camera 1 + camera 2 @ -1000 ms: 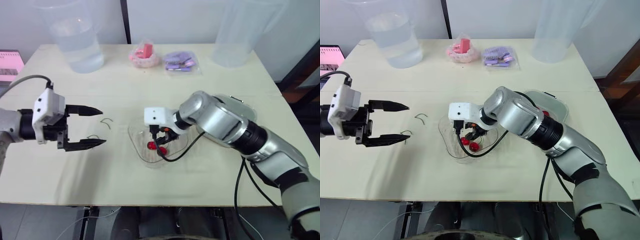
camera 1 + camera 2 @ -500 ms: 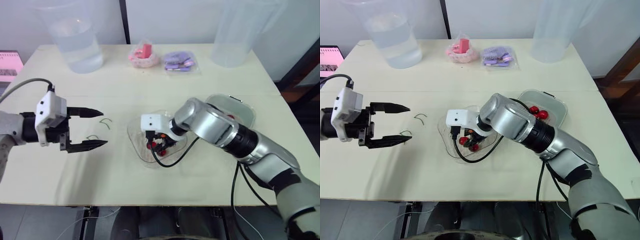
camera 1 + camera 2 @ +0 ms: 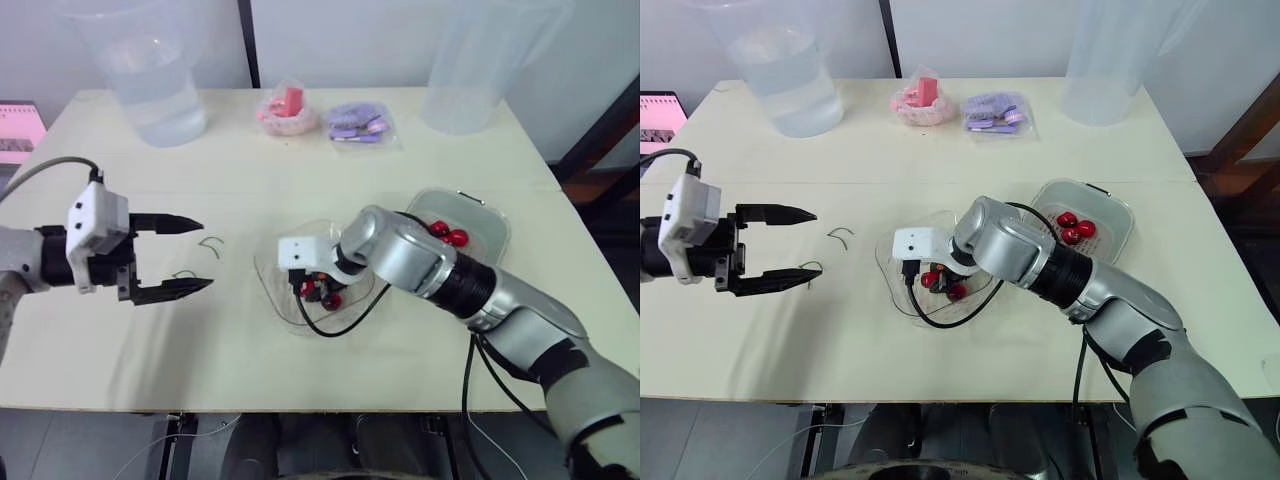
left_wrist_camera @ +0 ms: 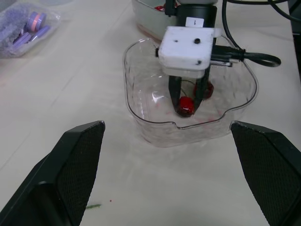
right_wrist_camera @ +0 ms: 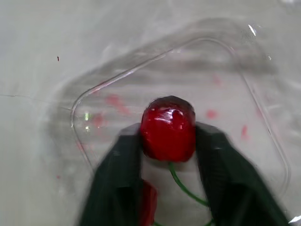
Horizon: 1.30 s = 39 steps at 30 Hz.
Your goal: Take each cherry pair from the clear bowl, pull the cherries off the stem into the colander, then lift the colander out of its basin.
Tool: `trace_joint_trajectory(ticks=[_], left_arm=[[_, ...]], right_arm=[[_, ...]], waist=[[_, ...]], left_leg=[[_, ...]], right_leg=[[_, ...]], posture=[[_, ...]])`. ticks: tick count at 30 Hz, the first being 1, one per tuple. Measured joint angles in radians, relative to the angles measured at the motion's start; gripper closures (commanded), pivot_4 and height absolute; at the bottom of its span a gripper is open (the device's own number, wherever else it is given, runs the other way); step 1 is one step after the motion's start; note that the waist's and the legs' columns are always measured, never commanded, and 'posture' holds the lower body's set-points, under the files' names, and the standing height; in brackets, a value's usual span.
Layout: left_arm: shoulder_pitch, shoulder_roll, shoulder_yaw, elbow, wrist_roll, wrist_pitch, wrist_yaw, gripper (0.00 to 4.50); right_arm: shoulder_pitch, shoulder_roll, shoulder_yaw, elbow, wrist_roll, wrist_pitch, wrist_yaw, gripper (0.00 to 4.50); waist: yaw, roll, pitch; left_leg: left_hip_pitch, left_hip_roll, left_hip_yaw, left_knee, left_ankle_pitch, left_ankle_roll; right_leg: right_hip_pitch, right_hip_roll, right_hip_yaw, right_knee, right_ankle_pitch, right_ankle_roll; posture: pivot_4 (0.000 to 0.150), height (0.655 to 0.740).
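Note:
The clear bowl (image 3: 283, 262) sits mid-table. My right gripper (image 3: 318, 291) reaches down into it and is shut on a red cherry (image 5: 168, 128). The cherry's green stem (image 5: 181, 188) runs back between the fingers, and its twin cherry (image 5: 149, 202) is mostly hidden behind one finger. My left gripper (image 3: 190, 256) hovers open and empty to the left of the bowl, pointing at it. Right of the bowl, the colander in its basin (image 3: 483, 218) holds a few loose red cherries (image 3: 447, 234).
Two bare green stems (image 3: 212, 242) (image 3: 185, 273) lie on the table between my left gripper and the bowl. At the back stand a water-filled tub (image 3: 155, 80), a pink packet (image 3: 288, 108), a purple bag (image 3: 358, 124) and a tall clear container (image 3: 470, 70).
My right arm has sunk lower and its fingers have gone deeper into the bowl around the cherry, uncovering the colander behind it. The left gripper has hardly moved.

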State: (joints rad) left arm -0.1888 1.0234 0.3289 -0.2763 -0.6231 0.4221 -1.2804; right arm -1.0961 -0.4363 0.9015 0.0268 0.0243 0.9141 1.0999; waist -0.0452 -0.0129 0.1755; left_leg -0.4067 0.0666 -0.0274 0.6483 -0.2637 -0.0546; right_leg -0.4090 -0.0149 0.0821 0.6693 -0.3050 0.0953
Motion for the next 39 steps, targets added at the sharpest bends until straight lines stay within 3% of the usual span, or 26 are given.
trace_joint_trajectory(ticks=[15, 19, 24, 39], left_arm=[[-0.002, -0.014, -0.002, -0.027, 0.000, 0.003, 0.044, 0.00], [-0.010, -0.014, -0.004, -0.032, 0.000, 0.004, 0.046, 0.00], [-0.021, -0.015, -0.028, -0.032, 0.000, 0.006, 0.050, 0.00], [-0.135, -0.031, -0.114, 0.014, 0.004, 0.003, 0.052, 0.00]], right_arm=[[-0.015, -0.013, 0.012, 0.071, -0.191, -0.564, 0.129, 4.35], [-0.015, 0.012, -0.022, 0.117, -0.217, -0.588, 0.139, 2.58], [-0.017, 0.035, -0.076, 0.127, -0.220, -0.559, 0.167, 0.04], [-0.034, -0.015, -0.158, 0.031, -0.214, -0.008, 0.278, 0.04]], waist=[[0.000, 0.000, 0.000], [0.001, 0.000, 0.000], [0.001, 0.000, 0.000], [0.000, 0.000, 0.000]], left_leg=[[0.000, 0.000, 0.000, 0.000, 0.000, 0.000], [0.000, 0.000, 0.000, 0.000, 0.000, 0.000], [0.000, 0.000, 0.000, 0.000, 0.000, 0.000], [0.000, 0.000, -0.001, 0.000, 0.000, -0.001]], right_leg=[[0.000, 0.000, 0.000, 0.000, 0.000, 0.000], [0.000, 0.000, 0.000, 0.000, 0.000, 0.000], [0.000, 0.000, 0.000, 0.000, 0.000, 0.000], [0.001, 0.000, -0.001, 0.000, 0.000, 0.000]], posture=[[0.150, 0.7367], [0.150, 0.7367], [0.150, 0.7367], [0.150, 0.7367]])
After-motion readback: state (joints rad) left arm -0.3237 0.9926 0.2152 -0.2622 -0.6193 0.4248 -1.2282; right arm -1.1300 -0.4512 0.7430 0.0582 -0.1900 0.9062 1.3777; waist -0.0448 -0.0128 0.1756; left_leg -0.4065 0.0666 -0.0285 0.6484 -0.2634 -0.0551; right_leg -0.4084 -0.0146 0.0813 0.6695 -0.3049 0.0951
